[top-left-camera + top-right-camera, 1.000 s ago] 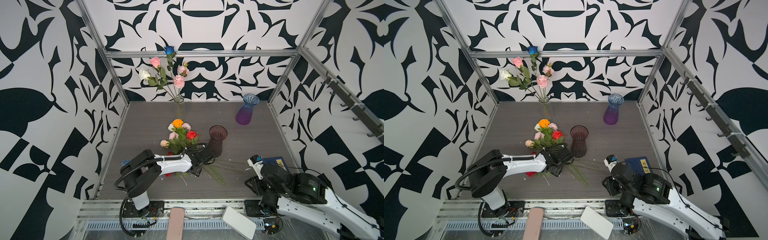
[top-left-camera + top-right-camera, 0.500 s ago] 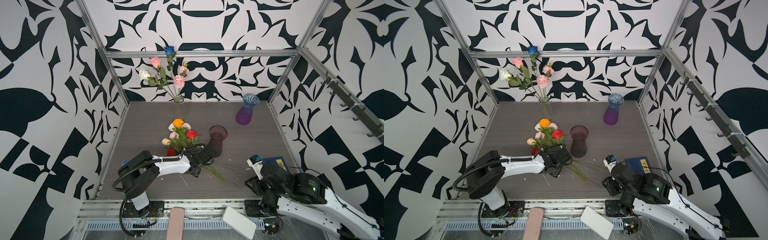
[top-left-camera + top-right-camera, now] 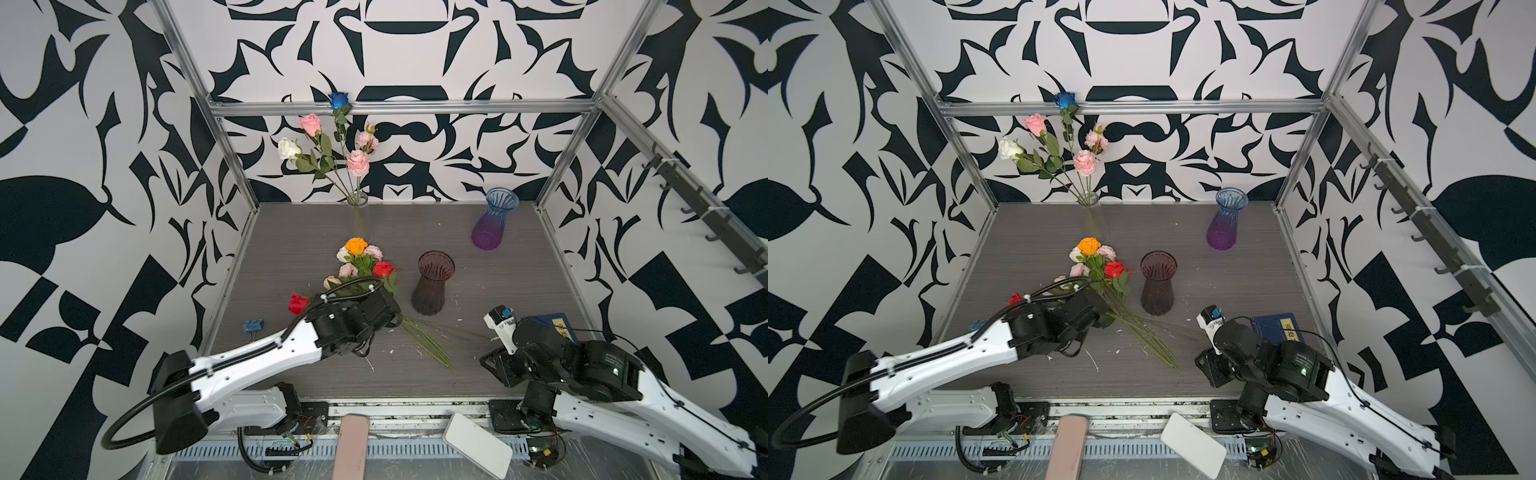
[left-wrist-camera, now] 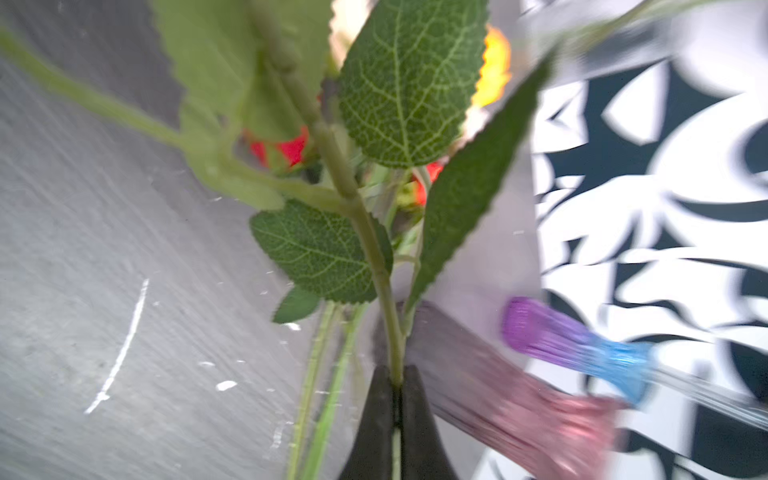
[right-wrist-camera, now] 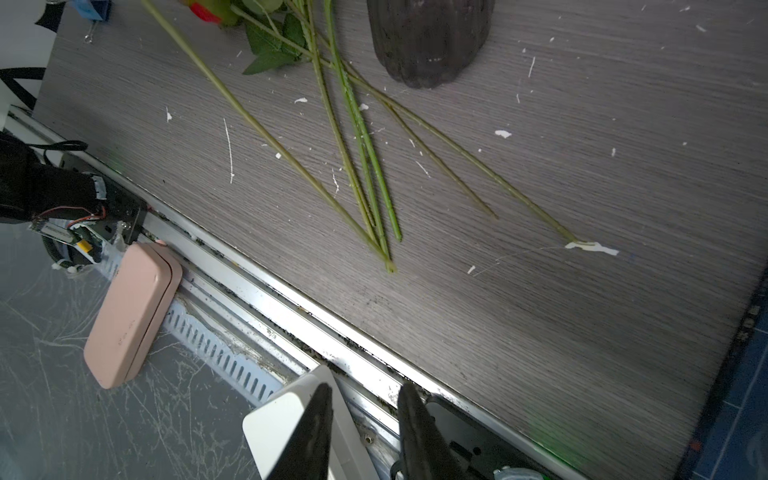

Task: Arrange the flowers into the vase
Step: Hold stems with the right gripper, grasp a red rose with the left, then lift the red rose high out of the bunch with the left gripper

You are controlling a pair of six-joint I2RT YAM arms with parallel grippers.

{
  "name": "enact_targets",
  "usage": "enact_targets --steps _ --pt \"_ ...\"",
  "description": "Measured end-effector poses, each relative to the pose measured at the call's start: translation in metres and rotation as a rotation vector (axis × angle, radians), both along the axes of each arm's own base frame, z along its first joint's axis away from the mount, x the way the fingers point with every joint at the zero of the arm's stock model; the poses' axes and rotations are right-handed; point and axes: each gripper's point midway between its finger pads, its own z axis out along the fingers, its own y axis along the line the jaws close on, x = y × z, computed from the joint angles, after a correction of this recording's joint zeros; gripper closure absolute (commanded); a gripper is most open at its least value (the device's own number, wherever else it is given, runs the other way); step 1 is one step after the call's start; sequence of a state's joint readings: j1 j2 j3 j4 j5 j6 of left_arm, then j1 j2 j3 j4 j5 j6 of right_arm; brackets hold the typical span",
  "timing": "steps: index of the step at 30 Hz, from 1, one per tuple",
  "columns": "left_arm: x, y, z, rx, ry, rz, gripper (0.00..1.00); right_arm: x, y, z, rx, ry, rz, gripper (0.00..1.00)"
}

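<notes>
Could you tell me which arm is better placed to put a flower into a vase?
Left: the left gripper is shut on a flower stem beside the dark vase, while the right gripper hangs open and empty.

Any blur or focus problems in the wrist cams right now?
Left wrist view: purple-blue vase and dark ribbed vase smeared by motion blur, nearest leaves soft, the veined leaf sharp. Right wrist view: crisp, stems and table grain sharp.

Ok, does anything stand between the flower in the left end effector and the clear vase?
Only the loose flowers, lying flat between the held flower and the clear vase. The dark vase stands off to the right.
</notes>
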State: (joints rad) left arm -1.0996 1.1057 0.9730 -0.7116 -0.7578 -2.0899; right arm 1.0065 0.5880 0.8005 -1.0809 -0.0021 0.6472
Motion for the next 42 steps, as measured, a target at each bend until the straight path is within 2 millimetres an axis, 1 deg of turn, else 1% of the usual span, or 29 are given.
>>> enact_targets --steps 1,3,6,7,9,12,13,14,16,17,18,20,21,24,26,27,30,32,34,38,42 --pt "0.002 0.007 0.016 -0.03 -0.049 0.023 1.0 0.0 0.001 -0.003 0.0 0.005 -0.003 0.69" --pt "0.009 0.022 0.053 -0.053 -0.168 0.046 1.0 0.001 0.001 -0.016 -0.009 0.024 -0.025 0.7" --pt "0.021 0.041 0.104 -0.038 -0.341 0.048 1.0 0.006 -0.005 -0.035 -0.052 0.042 -0.094 0.71" --pt "0.025 0.046 0.117 -0.022 -0.386 0.045 1.0 0.009 -0.007 -0.039 -0.065 0.038 -0.119 0.71" --pt "0.036 0.054 0.145 0.035 -0.487 0.025 1.0 0.018 -0.012 -0.043 -0.082 0.014 -0.183 0.71" --pt "0.061 0.058 0.184 0.131 -0.628 -0.046 1.0 0.033 -0.016 -0.039 -0.07 -0.043 -0.277 0.71" --pt "0.068 0.056 0.193 0.168 -0.657 -0.079 1.0 0.038 -0.017 -0.038 -0.063 -0.06 -0.304 0.71" --pt "0.078 0.052 0.21 0.212 -0.7 -0.128 1.0 0.042 -0.018 -0.037 -0.056 -0.075 -0.332 0.71" --pt "0.095 0.035 0.247 0.291 -0.782 -0.239 1.0 0.049 -0.023 -0.039 -0.051 -0.099 -0.398 0.71" --pt "0.101 0.024 0.267 0.323 -0.831 -0.298 1.0 0.051 -0.028 -0.041 -0.05 -0.105 -0.434 0.7" --pt "0.104 0.009 0.287 0.353 -0.89 -0.368 1.0 0.052 -0.032 -0.043 -0.045 -0.111 -0.469 0.69" --pt "0.105 -0.017 0.313 0.392 -0.985 -0.488 1.0 0.053 -0.039 -0.046 -0.025 -0.114 -0.53 0.69" --pt "0.104 -0.027 0.322 0.408 -1.022 -0.537 1.0 0.052 -0.043 -0.047 -0.004 -0.116 -0.56 0.68" --pt "0.101 -0.05 0.331 0.451 -1.097 -0.659 1.0 0.05 -0.052 -0.052 0.074 -0.119 -0.629 0.68" --pt "0.101 -0.059 0.327 0.475 -1.117 -0.711 1.0 0.049 -0.058 -0.058 0.122 -0.121 -0.667 0.68" --pt "0.101 -0.063 0.324 0.485 -1.123 -0.732 1.0 0.05 -0.06 -0.06 0.163 -0.124 -0.692 0.68" --pt "0.101 -0.071 0.315 0.506 -1.132 -0.781 1.0 0.054 -0.063 -0.051 0.301 -0.141 -0.772 0.68" --pt "0.099 -0.075 0.313 0.52 -1.146 -0.808 1.0 0.057 -0.066 -0.047 0.374 -0.153 -0.819 0.68" --pt "0.096 -0.078 0.313 0.534 -1.166 -0.837 1.0 0.059 -0.068 -0.049 0.419 -0.155 -0.854 0.69" --pt "0.093 -0.083 0.311 0.54 -1.202 -0.865 1.0 0.062 -0.069 -0.06 0.414 -0.142 -0.902 0.68" --pt "0.098 -0.091 0.295 0.535 -1.196 -0.892 1.0 0.061 -0.07 -0.075 0.321 -0.132 -0.905 0.67"
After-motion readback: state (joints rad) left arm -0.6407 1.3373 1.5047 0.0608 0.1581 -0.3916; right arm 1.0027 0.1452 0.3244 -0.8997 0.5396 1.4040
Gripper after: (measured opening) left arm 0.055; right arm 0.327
